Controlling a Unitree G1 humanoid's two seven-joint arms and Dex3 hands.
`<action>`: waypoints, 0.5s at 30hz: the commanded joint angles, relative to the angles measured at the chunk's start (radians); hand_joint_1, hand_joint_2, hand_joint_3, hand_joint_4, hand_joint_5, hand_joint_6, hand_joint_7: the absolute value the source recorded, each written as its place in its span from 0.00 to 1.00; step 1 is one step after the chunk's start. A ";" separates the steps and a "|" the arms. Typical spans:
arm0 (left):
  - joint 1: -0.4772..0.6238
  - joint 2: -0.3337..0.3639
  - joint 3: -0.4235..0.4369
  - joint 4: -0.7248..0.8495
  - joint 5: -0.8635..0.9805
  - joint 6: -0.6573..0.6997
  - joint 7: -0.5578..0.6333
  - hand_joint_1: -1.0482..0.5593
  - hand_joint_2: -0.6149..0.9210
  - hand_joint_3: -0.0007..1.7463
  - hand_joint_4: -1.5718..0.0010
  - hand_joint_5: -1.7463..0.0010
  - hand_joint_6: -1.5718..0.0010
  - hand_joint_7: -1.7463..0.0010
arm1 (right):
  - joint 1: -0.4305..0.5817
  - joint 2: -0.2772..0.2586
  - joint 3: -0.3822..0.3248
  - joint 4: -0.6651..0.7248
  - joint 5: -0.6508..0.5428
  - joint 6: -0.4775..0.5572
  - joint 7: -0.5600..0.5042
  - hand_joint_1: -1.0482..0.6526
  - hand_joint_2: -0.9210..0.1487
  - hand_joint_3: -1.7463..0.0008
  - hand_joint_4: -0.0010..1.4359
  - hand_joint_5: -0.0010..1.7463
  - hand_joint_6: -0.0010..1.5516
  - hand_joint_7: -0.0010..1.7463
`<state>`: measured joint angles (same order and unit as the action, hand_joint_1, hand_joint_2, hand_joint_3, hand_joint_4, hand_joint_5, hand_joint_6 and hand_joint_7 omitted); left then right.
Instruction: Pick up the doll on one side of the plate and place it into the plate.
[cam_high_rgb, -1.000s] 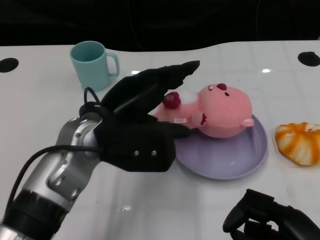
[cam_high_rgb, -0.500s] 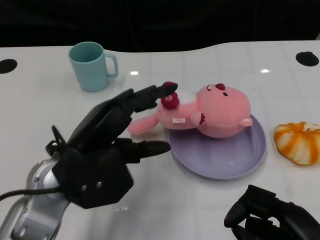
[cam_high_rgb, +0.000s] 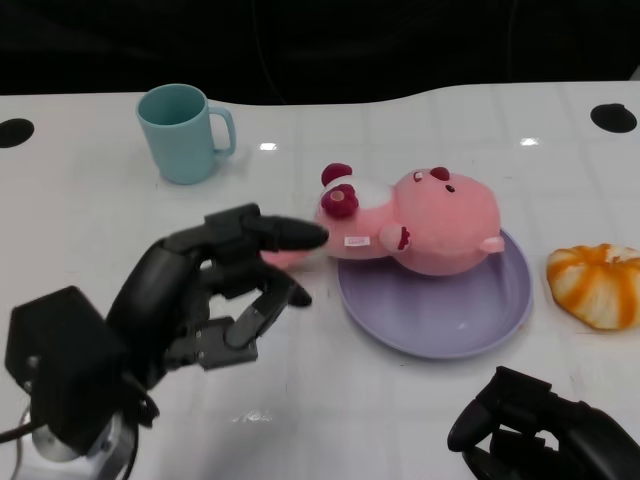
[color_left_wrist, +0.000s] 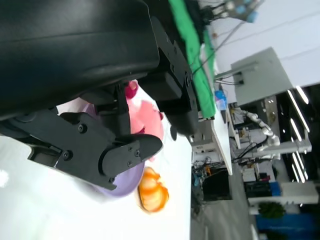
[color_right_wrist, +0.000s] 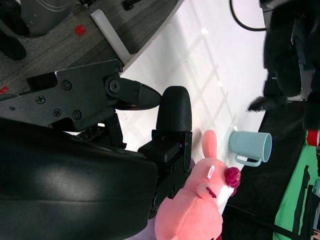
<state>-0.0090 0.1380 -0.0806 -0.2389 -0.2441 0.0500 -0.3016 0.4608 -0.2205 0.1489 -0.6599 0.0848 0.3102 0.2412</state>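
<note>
you have the white worktop (cam_high_rgb: 90, 230) carrying everything, so start there and work down. the purple plate (cam_high_rgb: 450, 325) sits right of centre, and the pink doll (cam_high_rgb: 430, 225) lies on its side across the plate's left rim: its big head rests inside the plate, while its body and legs hang out over the rim onto the worktop toward your left hand. i'd judge that the placing is only partly good, since the doll is propped on the edge rather than lying fully in the dish.

your left hand (cam_high_rgb: 200, 295) hovers high beside the doll's leg end, holding nothing, fingers loosely apart and pointing at the doll; the fingertips are well above the leg and do not touch it. that pose reads as a release, or as being ready for a nudge.

your right hand (cam_high_rgb: 540, 435) rests low at the near edge, fingers curled in on nothing, well clear of the plate.

the orange-and-white plush (cam_high_rgb: 597, 285) lies right of the plate. the teal mug (cam_high_rgb: 185, 132) stands upright at the back; its inside is not visible.
</note>
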 joint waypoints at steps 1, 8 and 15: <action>0.053 -0.014 0.027 -0.076 -0.067 0.125 0.033 0.63 0.70 0.74 0.47 0.24 0.45 0.47 | 0.001 -0.002 -0.006 -0.011 0.006 0.004 -0.003 0.44 0.00 0.71 0.48 1.00 0.33 0.95; 0.124 -0.042 0.077 -0.212 -0.194 0.381 0.114 0.60 0.71 0.80 0.44 0.03 0.46 0.17 | 0.001 -0.003 -0.003 -0.022 0.008 0.010 -0.002 0.44 0.00 0.71 0.48 1.00 0.33 0.95; 0.153 -0.054 0.124 -0.289 -0.280 0.581 0.195 0.60 0.74 0.81 0.42 0.00 0.52 0.02 | 0.000 -0.009 -0.012 -0.029 0.011 0.011 0.003 0.45 0.00 0.71 0.48 1.00 0.33 0.95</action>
<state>0.1354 0.0743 0.0276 -0.5058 -0.5144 0.6030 -0.1252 0.4596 -0.2207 0.1506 -0.6809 0.0881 0.3197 0.2429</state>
